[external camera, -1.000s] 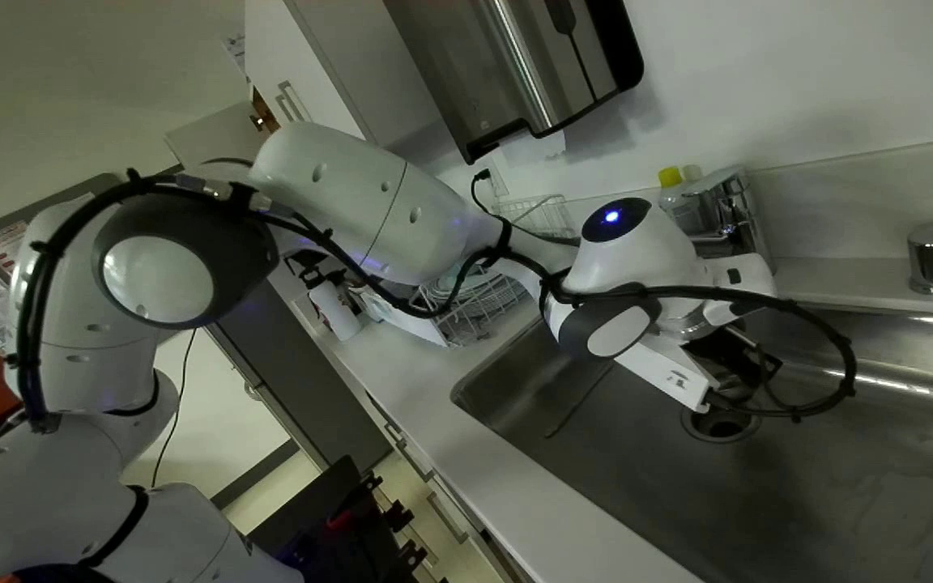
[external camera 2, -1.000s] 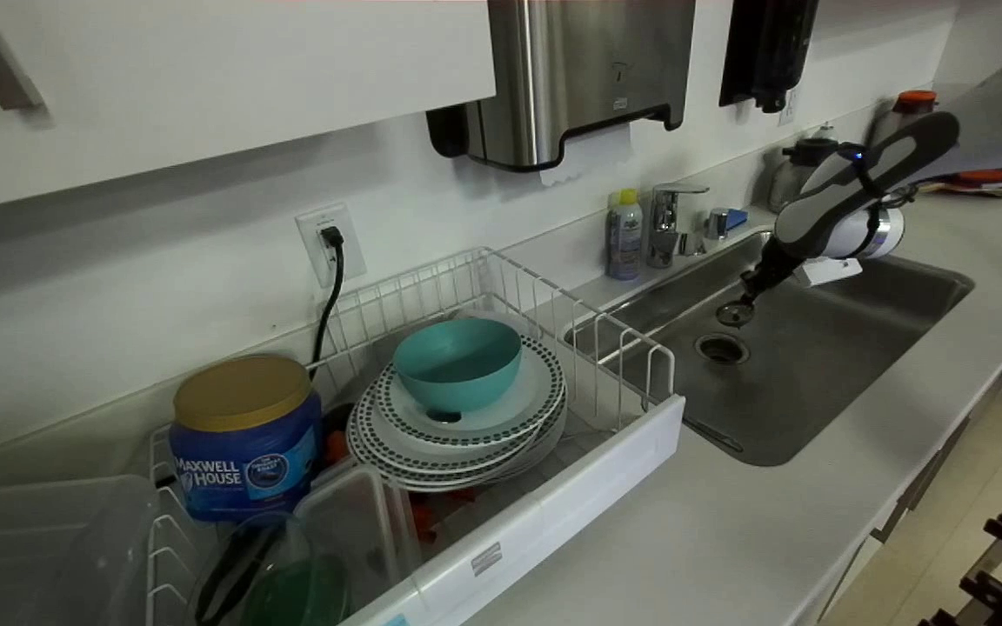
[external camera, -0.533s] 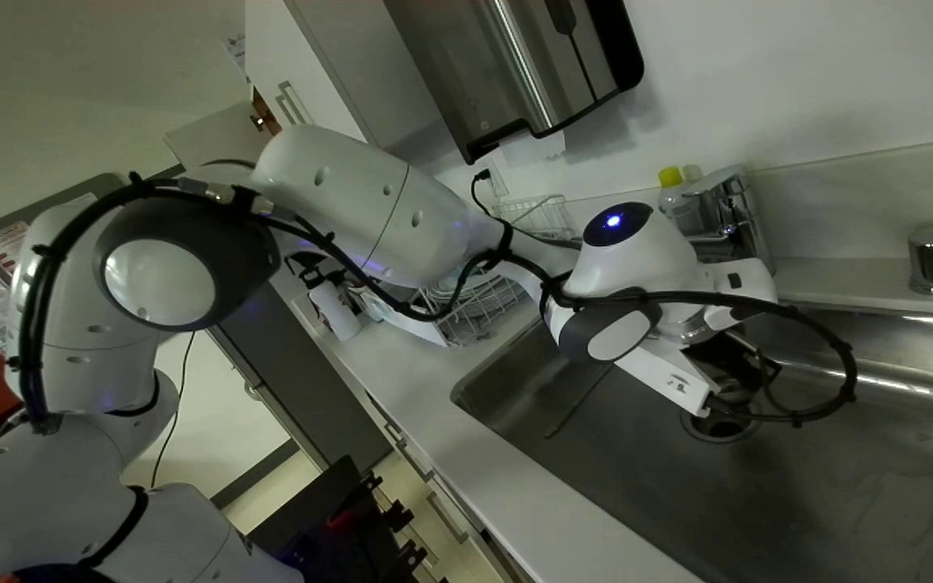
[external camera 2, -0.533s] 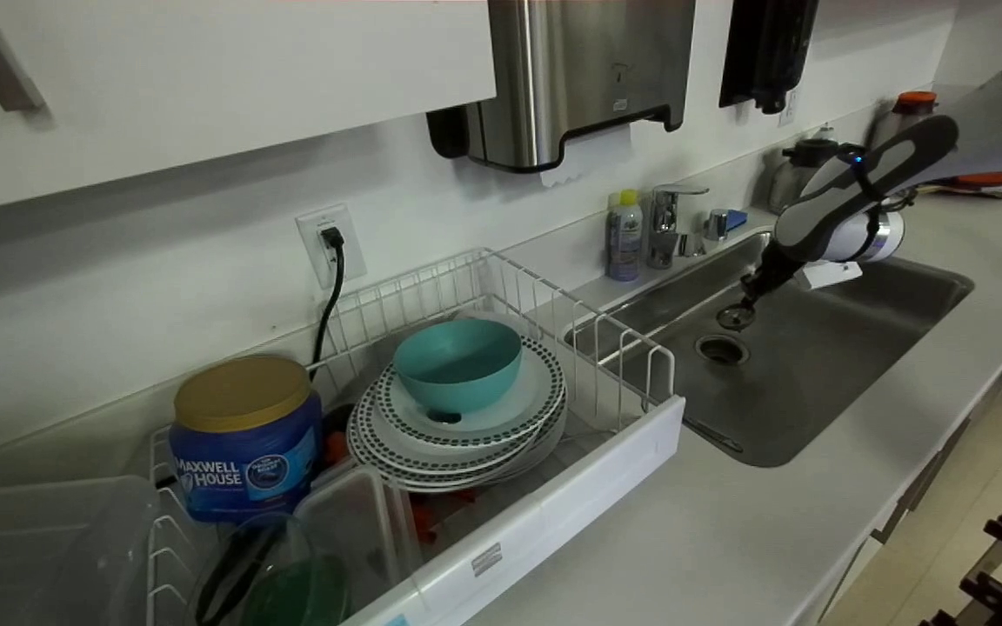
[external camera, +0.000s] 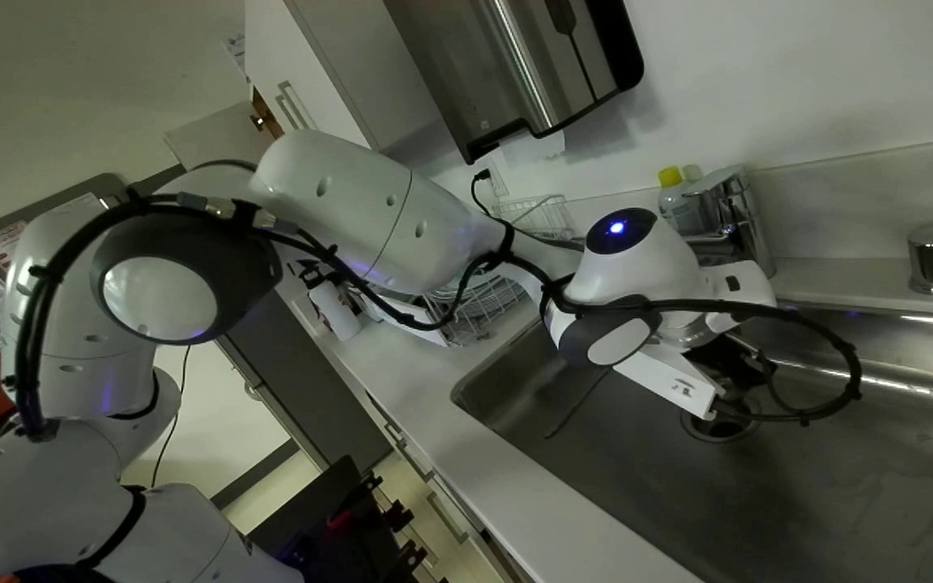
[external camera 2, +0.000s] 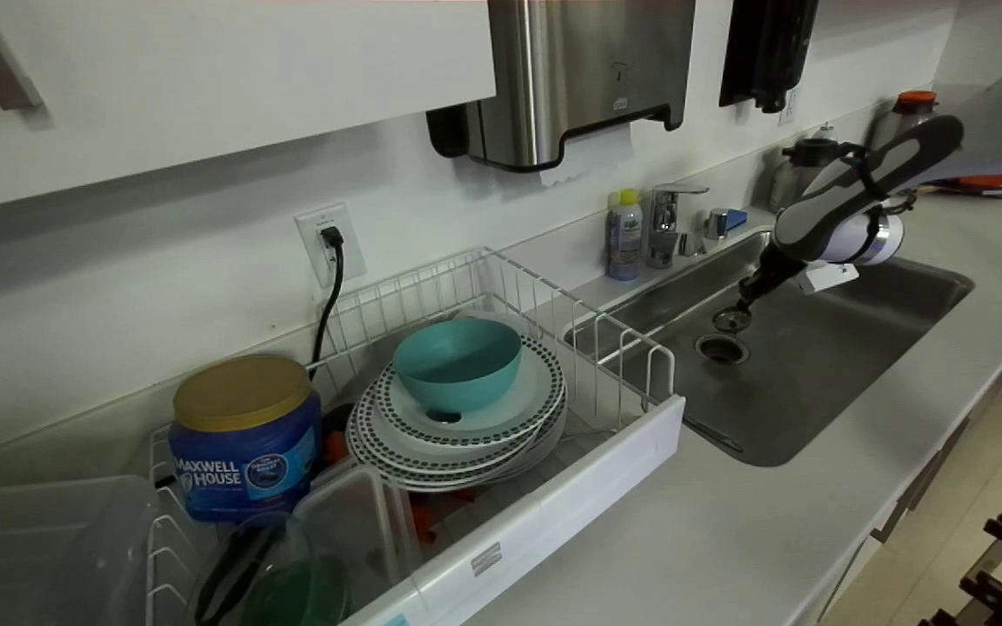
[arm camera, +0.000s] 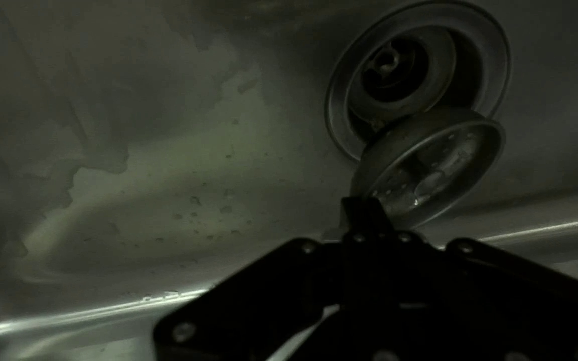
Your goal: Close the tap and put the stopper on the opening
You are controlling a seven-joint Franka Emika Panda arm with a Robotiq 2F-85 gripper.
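Note:
The stopper [arm camera: 424,168] is a round metal strainer cup with small holes. My gripper [arm camera: 364,208] is shut on its rim, and the cup hangs tilted. In the wrist view it overlaps the edge of the opening [arm camera: 404,70], a round drain with a dark centre and metal rim. In an exterior view the stopper [external camera 2: 731,320] hangs from the gripper [external camera 2: 746,296], slightly above and behind the opening [external camera 2: 721,349]. In an exterior view the gripper partly hides the opening [external camera: 717,431]. The chrome tap [external camera 2: 664,226] stands behind the basin, also in an exterior view [external camera: 730,210]; no running water shows.
The steel sink [external camera 2: 797,391] has raised walls around the gripper. A spray bottle [external camera 2: 624,236] and a small chrome cup [external camera 2: 717,223] stand near the tap. A dish rack [external camera 2: 588,487] with plates and a bowl stands beside the sink. A thin dark rod [external camera: 578,402] lies in the basin.
The gripper with the stopper has moved down slightly, closer to the opening. The stopper stays held throughout. The tap has not moved.

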